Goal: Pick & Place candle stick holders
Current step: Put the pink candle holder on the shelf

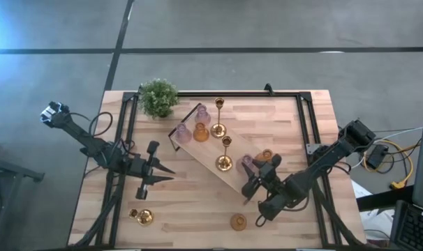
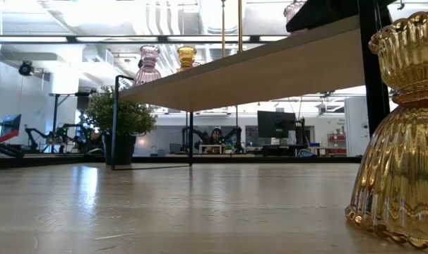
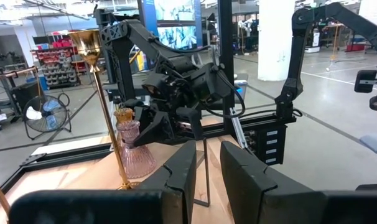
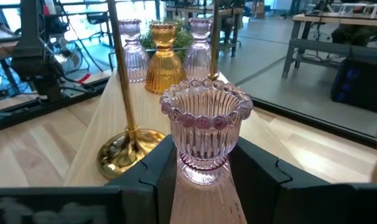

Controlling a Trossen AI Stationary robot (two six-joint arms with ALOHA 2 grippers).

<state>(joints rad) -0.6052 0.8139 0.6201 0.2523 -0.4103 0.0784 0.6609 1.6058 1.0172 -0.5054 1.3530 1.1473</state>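
The right gripper (image 1: 248, 174) is at about 4 o'clock from the bench (image 1: 197, 216) centre, over the near end of the long wooden tray (image 1: 197, 150). In the right wrist view its fingers (image 4: 157, 168) stand on both sides of a pink glass holder (image 4: 204, 134), closed around the narrow waist of it. Whether the holder rests on the tray or is a little lifted, I cannot tell.

The other holders are spread around. On the tray stand two tall gold holders (image 1: 225, 155), and at its far end, near 12 o'clock, two pink ones and an amber holder (image 1: 201, 132). One more gold holder (image 1: 142, 217) sits on the bench at 7 o'clock, and an amber one (image 1: 238, 222) at 5 o'clock.

The left gripper (image 1: 162, 173) waits at about 9 o'clock. Its fingers (image 3: 179, 177) are a little apart and hold nothing.

The pink holder is ribbed glass, so I judge it stiff, rather heavy for its size, smooth and breakable. The waist seems the good place to hold, because the wider cup above cannot slide through. It should be put down softly and kept away from the thin gold stem (image 4: 121, 68) just beside, which looks easy to tip.
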